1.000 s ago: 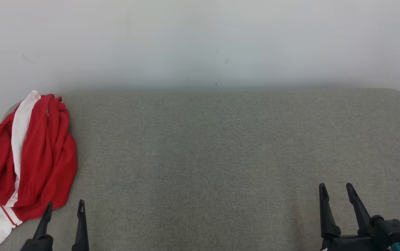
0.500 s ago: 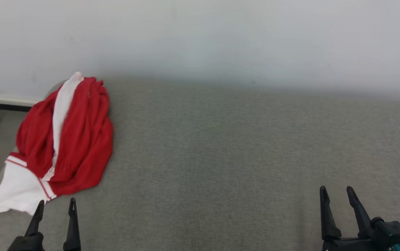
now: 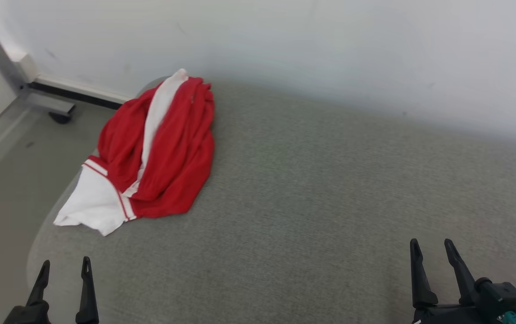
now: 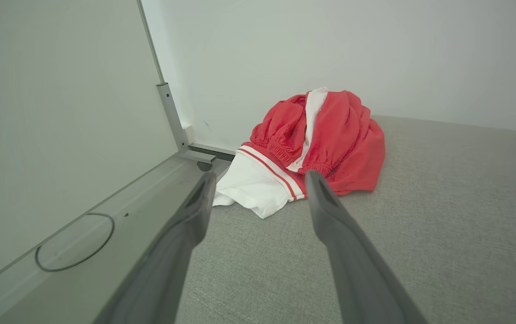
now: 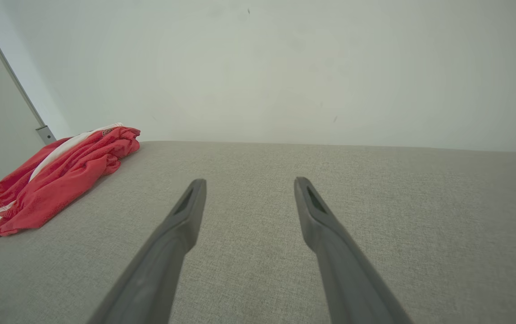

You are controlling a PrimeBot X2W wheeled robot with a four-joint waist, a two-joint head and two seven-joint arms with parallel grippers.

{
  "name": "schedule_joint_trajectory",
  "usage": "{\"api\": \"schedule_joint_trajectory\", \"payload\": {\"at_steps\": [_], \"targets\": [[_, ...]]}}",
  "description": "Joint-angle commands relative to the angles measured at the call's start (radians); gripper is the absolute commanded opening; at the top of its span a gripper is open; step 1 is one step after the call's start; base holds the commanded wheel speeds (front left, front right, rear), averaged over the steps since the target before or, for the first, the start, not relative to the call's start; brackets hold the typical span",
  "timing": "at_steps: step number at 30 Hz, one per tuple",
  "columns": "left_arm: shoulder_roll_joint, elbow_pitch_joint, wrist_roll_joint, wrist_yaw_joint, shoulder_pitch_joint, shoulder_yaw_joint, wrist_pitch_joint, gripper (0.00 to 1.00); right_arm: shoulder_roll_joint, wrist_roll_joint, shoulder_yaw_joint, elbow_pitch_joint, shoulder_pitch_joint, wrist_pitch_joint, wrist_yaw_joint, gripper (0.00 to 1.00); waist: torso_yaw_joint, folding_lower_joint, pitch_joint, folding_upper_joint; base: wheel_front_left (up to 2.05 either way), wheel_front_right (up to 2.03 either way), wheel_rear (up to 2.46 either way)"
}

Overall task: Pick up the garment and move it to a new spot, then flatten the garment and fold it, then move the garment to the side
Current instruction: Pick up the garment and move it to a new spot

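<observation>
The red and white garment (image 3: pixel 159 148) lies crumpled at the far left corner of the grey worktop (image 3: pixel 312 189). It is ahead of the left fingers (image 3: pixel 87 288), a little to their right and well apart from them. The left fingers are spread with nothing between them, over the near left edge. The right fingers (image 3: pixel 418 270), also spread and empty, hover well apart from the garment, which lies far to their left.
</observation>
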Motion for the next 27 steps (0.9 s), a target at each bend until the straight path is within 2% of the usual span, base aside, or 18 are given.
{"api": "schedule_joint_trajectory", "payload": {"at_steps": [1, 12, 27], "targets": [[-0.001, 0.002, -0.004, 0.004, -0.008, 0.000, -0.003, 1.00, -0.003, -0.004, -0.001, 0.002, -0.004, 0.001, 0.003, 1.00, 0.060, 0.0000, 0.011, 0.0000, 0.00, 0.00, 0.00], [0.005, 0.018, -0.021, 0.015, -0.004, 0.009, -0.012, 1.00, -0.003, -0.011, 0.009, 0.000, -0.009, 0.010, 0.003, 1.00, 0.156, 0.0000, 0.003, 0.0000, 0.00, 0.00, 0.00], [-0.002, -0.011, -0.039, 0.049, 0.006, 0.038, -0.019, 1.00, -0.003, -0.023, 0.017, -0.011, -0.018, 0.022, 0.003, 1.00, 0.143, 0.0000, 0.017, 0.0000, 0.00, 0.00, 0.00]]}}
